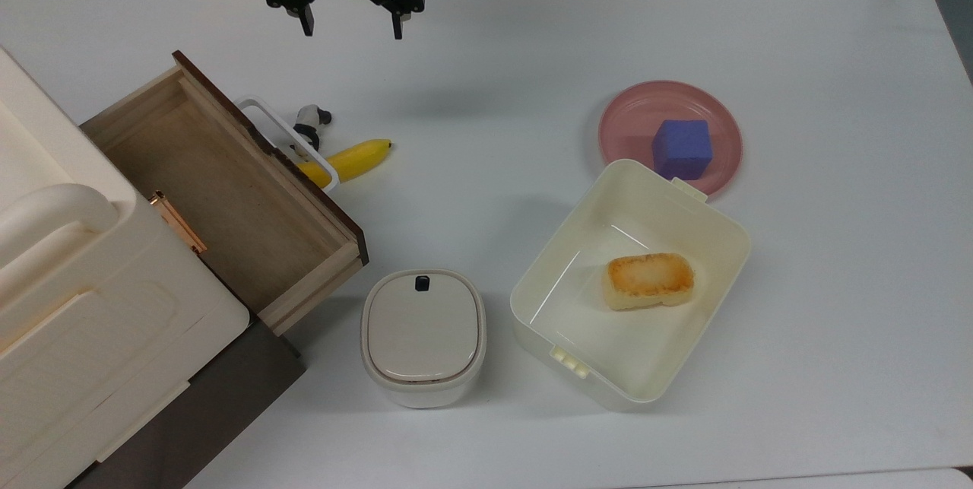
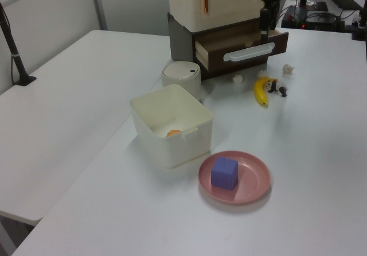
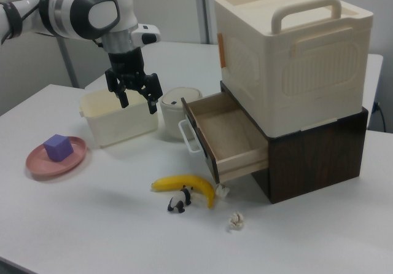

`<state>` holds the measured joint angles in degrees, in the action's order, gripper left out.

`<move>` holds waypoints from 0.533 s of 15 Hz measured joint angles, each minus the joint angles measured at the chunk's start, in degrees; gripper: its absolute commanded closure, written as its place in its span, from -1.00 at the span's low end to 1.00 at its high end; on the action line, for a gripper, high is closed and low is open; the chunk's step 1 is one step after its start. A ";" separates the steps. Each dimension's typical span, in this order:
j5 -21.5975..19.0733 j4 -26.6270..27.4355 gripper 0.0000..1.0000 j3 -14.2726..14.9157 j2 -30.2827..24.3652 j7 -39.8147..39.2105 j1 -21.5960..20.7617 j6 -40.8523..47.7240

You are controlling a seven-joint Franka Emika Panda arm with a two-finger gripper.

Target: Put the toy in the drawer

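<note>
Nearest in the right view: one toy, a panda, on the table just beside one banana, near the front of the pulled-out drawer.

Gripper: released, jaws spread, hanging well above the table, apart from the toy.

Advice: descend over the panda alone and pinch without nudging the banana.

Also: one plate, one cube, one bin.

In the top view, the toy is partly hidden behind the white loop handle of the drawer, as is the banana's near end. The cream storage box is cut off by the top view's left edge. A small crumpled item is too small to be identified.
</note>
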<state>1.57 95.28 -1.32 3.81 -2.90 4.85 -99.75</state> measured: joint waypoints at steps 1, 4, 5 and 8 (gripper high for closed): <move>0.00 0.00 -1.00 0.00 0.00 -0.03 0.00 0.05; 0.00 -0.15 -1.00 0.55 -0.01 -0.03 0.22 1.22; 0.00 -0.20 -1.00 0.66 -0.02 -0.03 0.28 1.43; 0.00 -0.24 -1.00 0.71 -0.02 -0.03 0.30 1.53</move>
<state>1.57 95.04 -0.61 3.80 -2.93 5.15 -98.22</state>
